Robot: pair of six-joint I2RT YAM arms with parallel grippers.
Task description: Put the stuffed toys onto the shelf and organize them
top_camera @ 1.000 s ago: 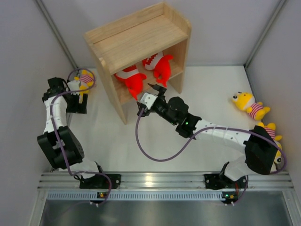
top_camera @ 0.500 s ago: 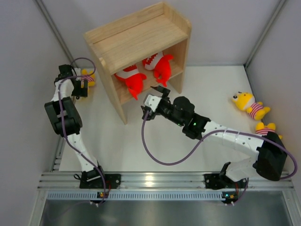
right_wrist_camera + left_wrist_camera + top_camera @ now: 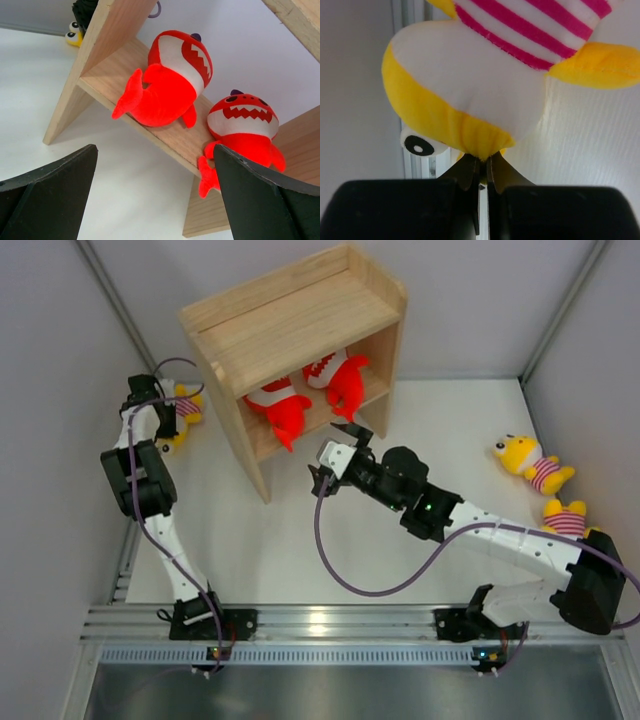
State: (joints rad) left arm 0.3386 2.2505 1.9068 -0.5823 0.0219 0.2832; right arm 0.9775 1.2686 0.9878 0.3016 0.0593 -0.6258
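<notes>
Pinching the yellow toy point(image 3: 470, 100), the closed left end effector point(image 3: 482, 167) sits beside the shelf point(image 3: 290, 320).

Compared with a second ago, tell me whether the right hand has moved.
Yes. The right hand has shifted a little rightward along the front of the wooden shelf, toward its right side panel.

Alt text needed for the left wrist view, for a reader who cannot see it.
The left gripper is shut, pinching a fold of a yellow plush toy that fills the upper frame. The toy's red-and-white striped shirt runs along the top, and one black-and-white eye shows at lower left.
</notes>
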